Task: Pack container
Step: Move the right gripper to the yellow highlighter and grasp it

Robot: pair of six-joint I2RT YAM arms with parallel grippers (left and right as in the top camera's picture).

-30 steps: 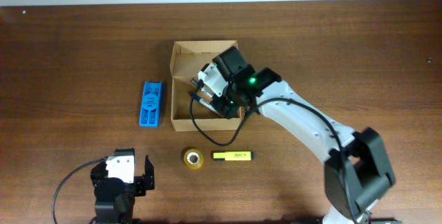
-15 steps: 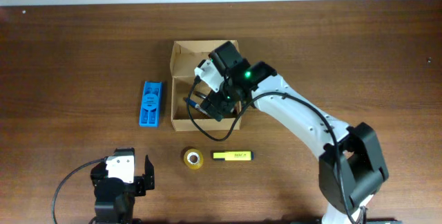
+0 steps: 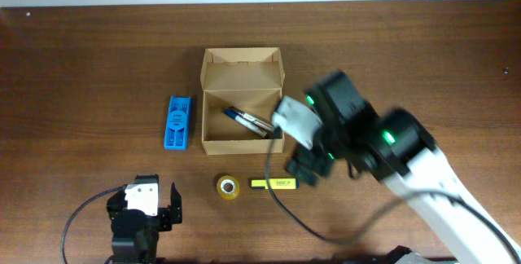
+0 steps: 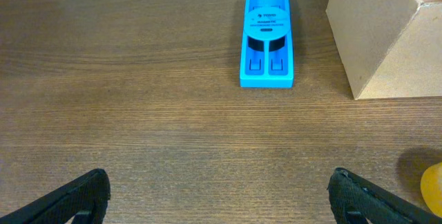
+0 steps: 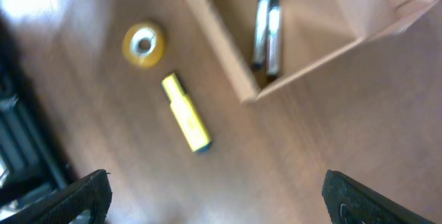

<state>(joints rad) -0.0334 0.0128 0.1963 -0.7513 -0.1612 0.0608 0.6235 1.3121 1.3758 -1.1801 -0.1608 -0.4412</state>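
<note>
Container upper centre holds pens; highlighter, tape roll, blue case not yet packed. Right gripper and left gripper both apart, empty.

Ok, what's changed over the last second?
The right gripper has pulled out of the tan cardboard box and back toward its base, jaws open, leaving the blue pens lying inside. The left gripper, blue plastic case, yellow tape roll and yellow highlighter stayed put.
</note>
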